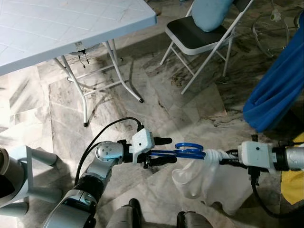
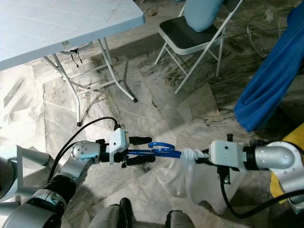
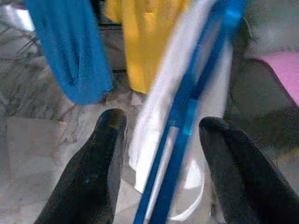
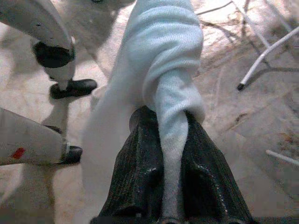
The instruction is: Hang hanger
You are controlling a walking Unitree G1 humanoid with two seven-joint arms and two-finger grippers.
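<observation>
Hanger (image 1: 189,151) mid-frame, between spread left end effector (image 1: 162,151) fingers; right end effector (image 1: 227,157) clamped on cloth (image 1: 209,180).

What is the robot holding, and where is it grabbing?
The right end effector pinches the white garment's bunched top. The blue hanger lies between the left end effector's open fingers, not clamped.

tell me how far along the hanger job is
Done: the white cloth garment is on the blue plastic hanger, lifted off the floor. In hand: the right gripper is shut on the garment; the left gripper straddles the hanger, fingers apart. Left: hanging it up; no rail is visible.
</observation>
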